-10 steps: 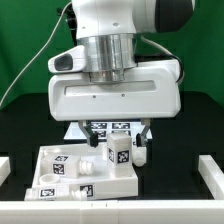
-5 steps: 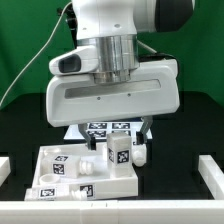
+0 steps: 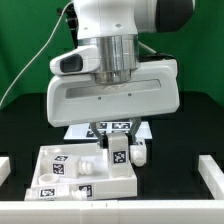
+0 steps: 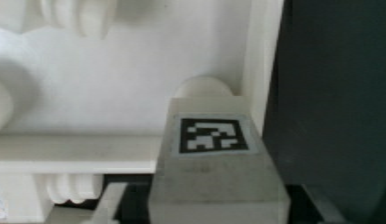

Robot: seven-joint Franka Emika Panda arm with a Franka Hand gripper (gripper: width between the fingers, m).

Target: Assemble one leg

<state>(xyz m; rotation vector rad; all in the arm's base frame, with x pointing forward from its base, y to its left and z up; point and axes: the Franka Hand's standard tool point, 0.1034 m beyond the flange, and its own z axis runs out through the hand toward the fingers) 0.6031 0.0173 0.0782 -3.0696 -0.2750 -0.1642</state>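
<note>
Leg (image 3: 118,152), a small chunky white post with a black-and-white square tag on the face toward the camera, stands upright at the near corner of the large flat white slab (image 3: 70,178), on the exterior view's right side of that slab. It is directly beneath the robot's broad white hand. The gripper (image 3: 118,137) hangs right over the post. Its fingertips are visible below the hand's housing, closed on either side of the leg and pinching it. The wrist view agrees with this. There the leg (image 4: 216,150) fills the middle and runs out of the picture, grey in shadow, with one tag facing the lens. A dark finger shows on either side of it. Behind it lies the pale surface of the slab (image 4: 101,90), whose straight edge meets the black table (image 4: 341,100) just beside the post. In the exterior view a second white post (image 3: 141,154) stands just beside the first, on the exterior view's right, apparently off the slab. The marker board (image 3: 112,126) lies behind both, partly hidden by the hand. The slab carries several tags and a round white stub (image 3: 88,168).
</note>
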